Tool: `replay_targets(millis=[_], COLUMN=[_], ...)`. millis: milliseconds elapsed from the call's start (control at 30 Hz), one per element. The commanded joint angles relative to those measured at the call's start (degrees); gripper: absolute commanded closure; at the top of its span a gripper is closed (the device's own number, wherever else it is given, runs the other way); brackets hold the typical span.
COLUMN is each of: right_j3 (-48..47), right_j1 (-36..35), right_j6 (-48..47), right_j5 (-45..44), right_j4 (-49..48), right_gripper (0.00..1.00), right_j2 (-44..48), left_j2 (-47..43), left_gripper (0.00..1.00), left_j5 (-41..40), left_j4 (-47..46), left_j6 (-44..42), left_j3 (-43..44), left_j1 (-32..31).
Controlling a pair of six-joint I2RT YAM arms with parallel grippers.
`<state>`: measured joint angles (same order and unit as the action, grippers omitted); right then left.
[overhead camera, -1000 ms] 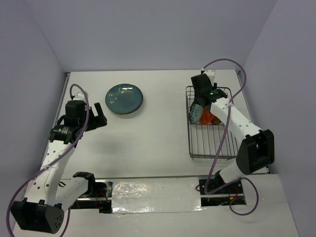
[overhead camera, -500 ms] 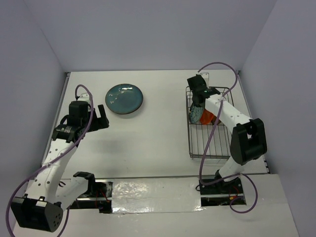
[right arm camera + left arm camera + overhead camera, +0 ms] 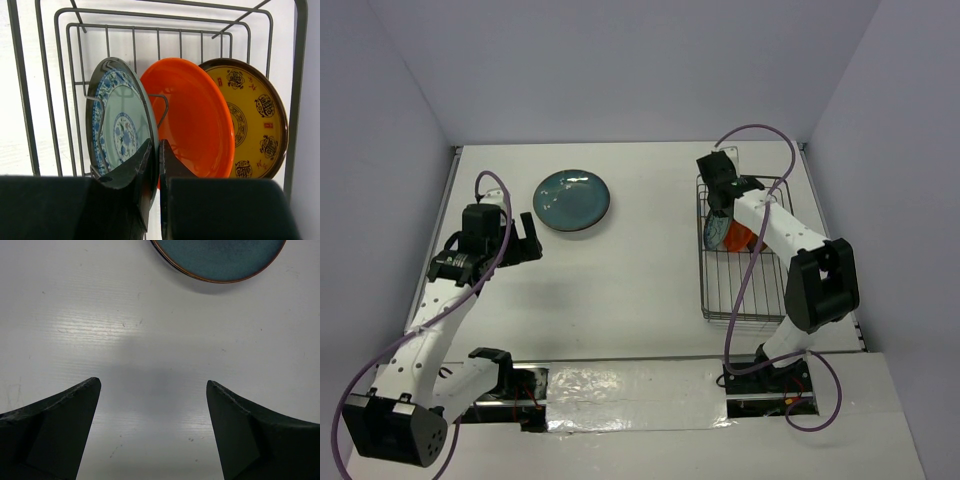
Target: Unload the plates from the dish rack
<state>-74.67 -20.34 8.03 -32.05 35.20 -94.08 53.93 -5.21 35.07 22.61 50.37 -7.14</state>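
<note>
While upright, blue-white plate (image 3: 117, 135) in right claw (image 3: 155, 146)

The right pincer (image 3: 155, 150) clamps the blue-white plate (image 3: 120, 135), upright in the dish rack (image 3: 160, 30) beside the orange plate (image 3: 195, 120).

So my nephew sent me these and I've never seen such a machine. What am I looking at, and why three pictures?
These are two small robot arms bolted to a white table, each ending in a two-finger gripper. The wide picture comes from a camera overhead. The other two come from cameras on the wrists, so the dark shapes at the bottom are fingers. The left gripper is open and empty above the table, near a dark teal plate lying flat. The right gripper reaches into a wire dish rack and pinches the rim of a blue-white plate standing upright. An orange plate and a yellow-brown plate stand next to it.
</note>
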Motion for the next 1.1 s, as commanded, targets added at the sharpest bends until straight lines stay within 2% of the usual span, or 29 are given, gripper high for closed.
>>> replay_targets(millis=[0,233,500,567,667,733,833,933,1067], right_j3=[-3.46,-8.02,-21.82,-24.01,-25.35,-23.08,-12.54,-1.04,9.33], right_j1=[-0.93,-4.00,-12.86,-14.81,-18.59,-20.00,-20.09,-20.01,-20.00], right_j6=[-2.14,-6.71,-5.39,-5.49,-3.29,-2.85,-0.75,2.07,6.81], right_j5=[0.24,-3.27,-25.75,-26.22,-18.16,-1.15,20.36,33.75,44.49], right_j4=[0.22,4.51,15.95,16.04,16.13,10.62,-1.77,-10.31,-21.99], right_gripper=[1.00,1.00,1.00,1.00,1.00,1.00,1.00,1.00,0.97], right_j2=[2.14,5.39,7.33,8.99,11.89,14.70,20.60,21.49,19.21], left_j2=[0.03,0.47,0.12,0.03,-0.58,-1.46,-3.21,-5.06,-6.82], left_gripper=[0.00,0.00,0.00,0.01,0.00,0.00,0.00,0.00,0.00], left_j5=[0.38,0.12,-0.68,-1.11,-2.69,-4.70,-8.22,-9.81,-10.78], left_j4=[-1.76,-1.58,-1.32,-1.32,-0.79,-0.35,0.43,0.79,0.70], left_j6=[-0.73,-0.64,-0.37,-0.20,0.33,0.94,1.99,2.61,2.88], left_j3=[1.22,1.40,1.49,1.57,1.75,1.84,2.19,2.19,2.10], left_j1=[-0.25,-0.33,-0.33,-0.33,-0.33,-0.33,-0.25,-0.25,-0.25])
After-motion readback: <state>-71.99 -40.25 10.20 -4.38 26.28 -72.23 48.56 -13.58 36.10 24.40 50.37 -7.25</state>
